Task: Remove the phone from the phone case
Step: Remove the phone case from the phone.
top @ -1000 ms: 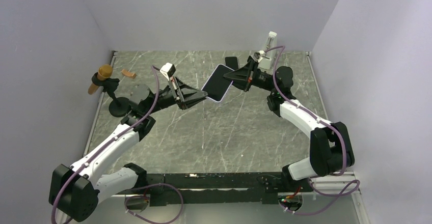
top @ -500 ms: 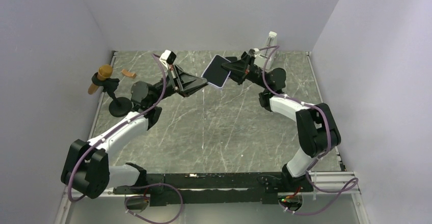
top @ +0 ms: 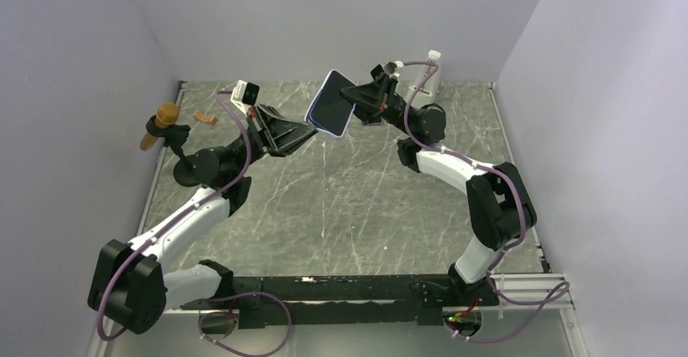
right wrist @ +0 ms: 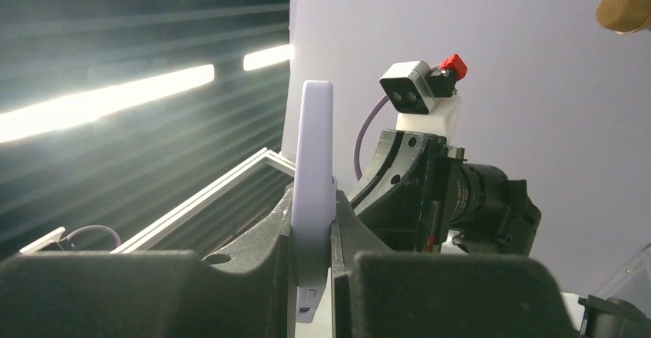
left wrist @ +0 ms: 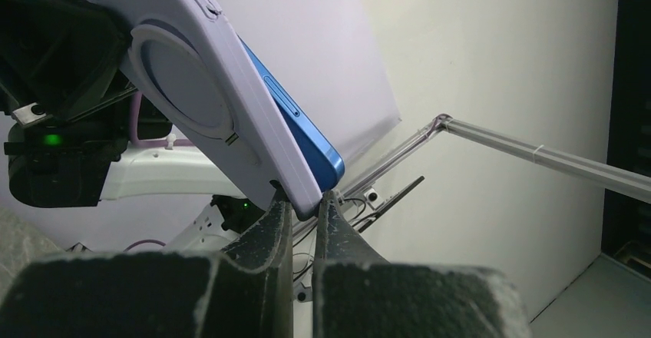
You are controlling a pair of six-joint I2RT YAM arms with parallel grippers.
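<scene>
Top external view: from the near edge, both arms are reached toward the far side of the tabletop (top: pixel 365 203). The left gripper (top: pixel 311 131) is clamped on the lower corner of the phone case (top: pixel 329 104), and the right gripper (top: pixel 350 97) is pinched on its opposite edge. The lavender case is held tilted in the air over the far middle, with the blue phone (left wrist: pixel 303 134) partly out of it. A microphone (top: pixel 166 116) is seen by the left edge, and a white bottle (top: pixel 433 65) near the far right corner.
</scene>
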